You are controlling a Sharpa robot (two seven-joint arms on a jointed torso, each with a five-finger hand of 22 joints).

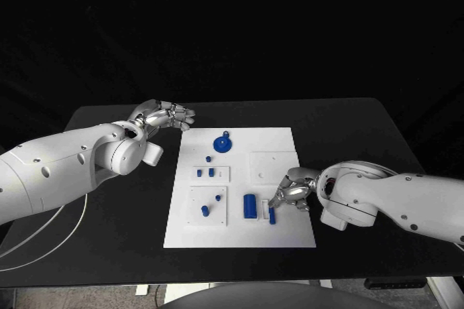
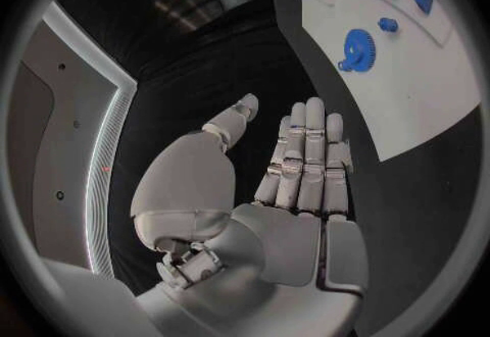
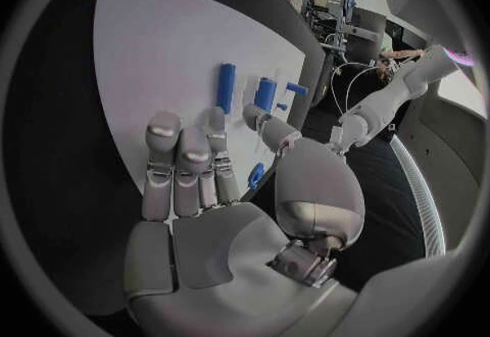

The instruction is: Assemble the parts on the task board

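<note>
At desk centre the white task board (image 1: 275, 188) is lying flat, w/ blue parts on it: a round gear-like part (image 1: 222, 145) at the far end, small pegs (image 1: 205, 171) mid-left, a cylinder (image 1: 251, 205) and a slim bar (image 1: 271, 216) near the right edge. The right robot hand (image 1: 291, 190) is sitting over the board's right side, just beside the bar; fingers are curling w/ a small blue piece (image 3: 256, 175) by the thumb, can't tell if it's pinched. The left robot hand (image 1: 164, 114) is hovering off the board's far-left corner, fingers straight, apart from the thumb, holding nothing.
</note>
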